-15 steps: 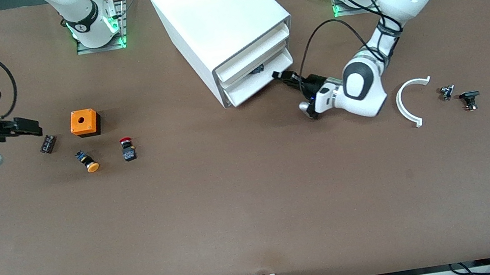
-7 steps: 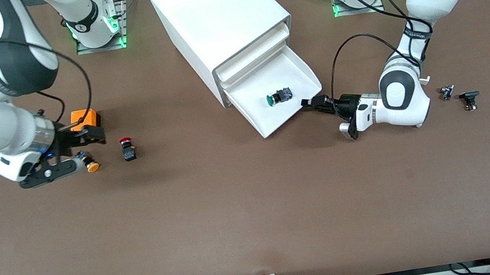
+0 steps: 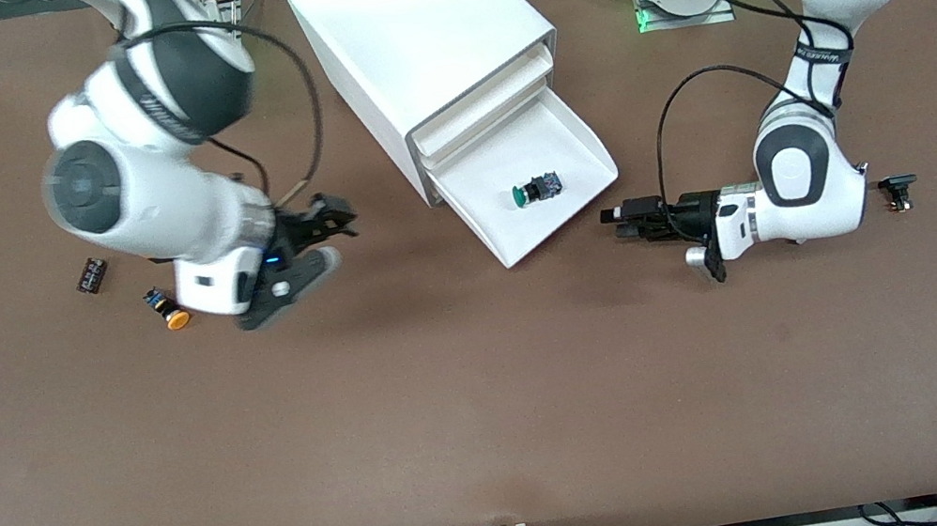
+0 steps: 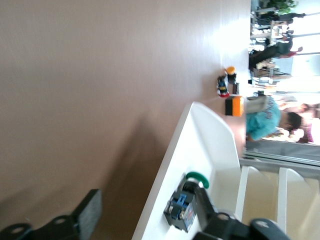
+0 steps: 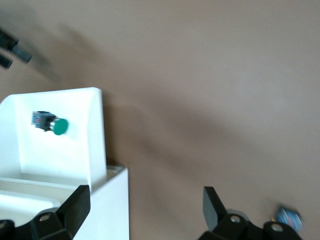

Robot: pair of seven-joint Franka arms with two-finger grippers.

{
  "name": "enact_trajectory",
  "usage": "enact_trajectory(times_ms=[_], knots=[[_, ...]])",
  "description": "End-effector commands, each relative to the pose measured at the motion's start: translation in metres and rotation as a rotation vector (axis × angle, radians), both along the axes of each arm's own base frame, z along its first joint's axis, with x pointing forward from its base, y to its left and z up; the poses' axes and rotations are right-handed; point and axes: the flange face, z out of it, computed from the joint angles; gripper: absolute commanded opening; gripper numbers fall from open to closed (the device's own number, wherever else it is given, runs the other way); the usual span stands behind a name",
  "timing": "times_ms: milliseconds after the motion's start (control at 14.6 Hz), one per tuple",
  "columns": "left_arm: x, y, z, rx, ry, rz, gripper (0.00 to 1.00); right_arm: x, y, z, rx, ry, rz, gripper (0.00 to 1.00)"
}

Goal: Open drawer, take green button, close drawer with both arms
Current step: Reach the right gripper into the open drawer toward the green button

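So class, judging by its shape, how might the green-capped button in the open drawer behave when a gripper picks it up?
The button lies on its side in the drawer, so its round green cap may let it roll when nudged. Its black blocky body probably offers flat faces for fingers. Being small, it is likely light and stiff.

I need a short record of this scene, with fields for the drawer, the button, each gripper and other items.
drawer: lowest of three, pulled out
button: green cap, lying on its side in the drawer
left gripper: open, empty, over the table beside the drawer's front rim
right gripper: open, empty, over the table beside the cabinet
other items: yellow-capped button and small black part toward the right arm's end
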Motion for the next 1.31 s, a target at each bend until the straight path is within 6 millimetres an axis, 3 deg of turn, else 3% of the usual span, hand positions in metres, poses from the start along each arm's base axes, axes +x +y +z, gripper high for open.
enact_trajectory(times_ms=[0, 69, 137, 206, 275, 344, 481, 618, 756, 893, 1031, 1237], knots=[[-0.003, 0.017, 0.066, 0.158, -0.161, -0.032, 1.00, -0.007, 0.060, -0.004, 0.037, -0.086, 0.184, 1.00], [0.003, 0.033, 0.096, 0.215, -0.239, -0.018, 1.00, -0.012, 0.079, -0.008, 0.038, -0.127, 0.263, 1.00], [0.006, 0.066, 0.135, 0.252, -0.309, 0.033, 1.00, -0.015, 0.094, -0.011, 0.044, -0.165, 0.352, 1.00], [0.005, 0.086, 0.145, 0.263, -0.321, 0.075, 1.00, -0.018, 0.110, -0.015, 0.063, -0.205, 0.439, 1.00], [0.006, 0.091, 0.153, 0.278, -0.346, 0.098, 1.00, -0.018, 0.123, -0.015, 0.085, -0.249, 0.485, 1.00], [0.004, 0.092, 0.176, 0.287, -0.392, 0.098, 1.00, -0.022, 0.140, -0.017, 0.100, -0.270, 0.507, 1.00], [0.001, 0.115, 0.205, 0.377, -0.455, 0.066, 1.00, -0.035, 0.168, -0.014, 0.116, -0.293, 0.546, 1.00], [-0.005, 0.133, 0.249, 0.558, -0.534, -0.054, 1.00, -0.050, 0.186, -0.020, 0.117, -0.297, 0.587, 1.00], [-0.013, 0.157, 0.291, 0.655, -0.462, -0.046, 1.00, -0.062, 0.204, -0.031, 0.106, -0.338, 0.679, 1.00], [-0.018, 0.169, 0.337, 0.797, -0.385, -0.042, 1.00, -0.077, 0.218, -0.045, 0.059, -0.339, 0.733, 1.00], [-0.027, 0.165, 0.382, 0.967, -0.337, -0.023, 1.00, -0.086, 0.228, -0.071, -0.007, -0.336, 0.787, 1.00], [-0.045, 0.150, 0.415, 1.055, -0.139, 0.098, 1.00, -0.084, 0.238, -0.104, -0.002, -0.355, 0.790, 1.00]])
